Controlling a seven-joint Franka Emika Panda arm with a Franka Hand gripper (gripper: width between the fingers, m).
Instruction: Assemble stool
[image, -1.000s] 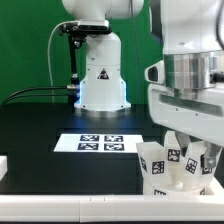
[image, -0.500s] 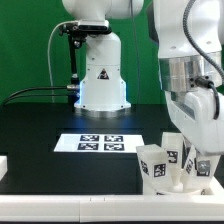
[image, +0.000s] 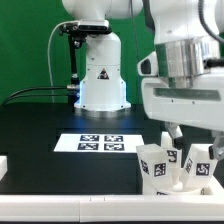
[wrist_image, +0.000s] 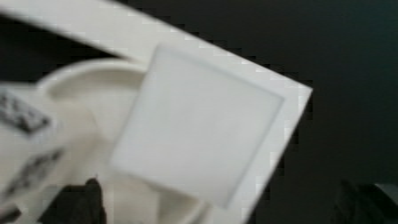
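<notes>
1. Hovering at the exterior view's right, your robot's hand hangs just above a cluster of upright stool legs; only a dark finger peeks out under the bulky white wrist housing, but the hand is open.
2. You see no part clearly pinched between the fingers in either view.
3. The wrist view is blurred: a flat white square-edged face fills the middle, tilted, with a curved white rim beside it that may be the stool seat, though you cannot be sure.
4. A black-and-white marker tag shows at the edge of that wrist view, on a white part.
5. The stool legs stand close together at the lower corner on the exterior view's right, each chunky, white and carrying square black-and-white tags; their bases meet a round white seat.
6. The marker board lies flat on the black tabletop, just beside the legs toward the exterior view's left, apart from the hand.
7. The robot's white base stands behind the marker board, with black cables running off toward the exterior view's left.
8. A white border rail runs along the near edge of the tabletop.
</notes>
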